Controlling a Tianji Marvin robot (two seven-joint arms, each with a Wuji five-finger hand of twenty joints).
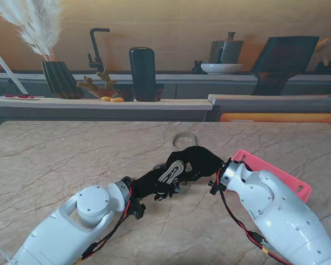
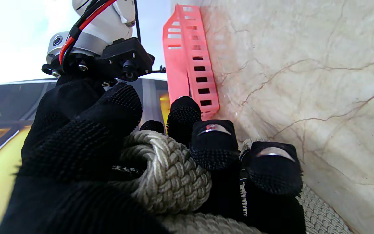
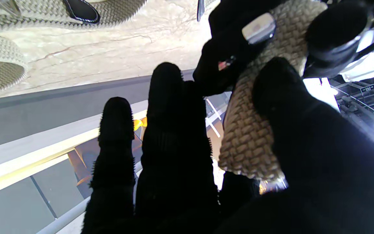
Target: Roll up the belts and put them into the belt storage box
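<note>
Beyond the marble worktop (image 1: 71, 160) a grey counter (image 1: 99, 104) runs across. On it stand a dark ribbed vase (image 1: 59, 79) of pale plumes, a black tap (image 1: 96, 48), a tall black cylinder (image 1: 142, 73), a white bowl (image 1: 221, 68) and a grey jug (image 1: 227, 49).

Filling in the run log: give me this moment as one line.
stage: rolling | belt: woven beige, partly coiled, tail on table | left hand: shut on belt | right hand: closing on belt | pink storage box: beside right arm

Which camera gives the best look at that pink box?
The left wrist view: the pink box shows its slotted wall plainly, standing on the marble. The stand's view shows only an edge behind the right arm. The right wrist view shows none of it.
</note>
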